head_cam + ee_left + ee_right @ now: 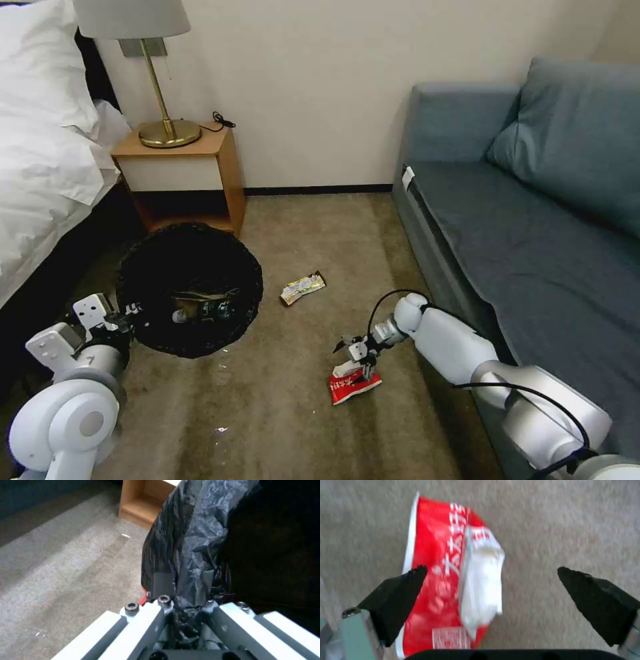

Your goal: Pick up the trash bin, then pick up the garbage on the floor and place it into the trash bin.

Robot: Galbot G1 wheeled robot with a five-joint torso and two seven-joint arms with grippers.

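Observation:
My left gripper [128, 315] is shut on the left rim of the trash bin [190, 267], which is lined with a crinkled black bag [190, 542]. In the left wrist view the fingers [163, 582] pinch that plastic rim. Inside the bin lie a clear bottle [203, 311] and a tan paper bag [200, 297]. A red wrapper [353, 385] lies on the carpet, and my right gripper [357, 353] hovers just above it, open. In the right wrist view the red wrapper [436, 580] sits between the spread black fingertips [403, 590]. A yellowish-silver wrapper [302, 288] lies on the floor further out.
A wooden nightstand [200, 173] with a brass lamp [167, 127] stands behind the bin. The bed [40, 167] runs along the left and a blue sofa [533, 220] along the right. Open carpet [280, 400] lies between them.

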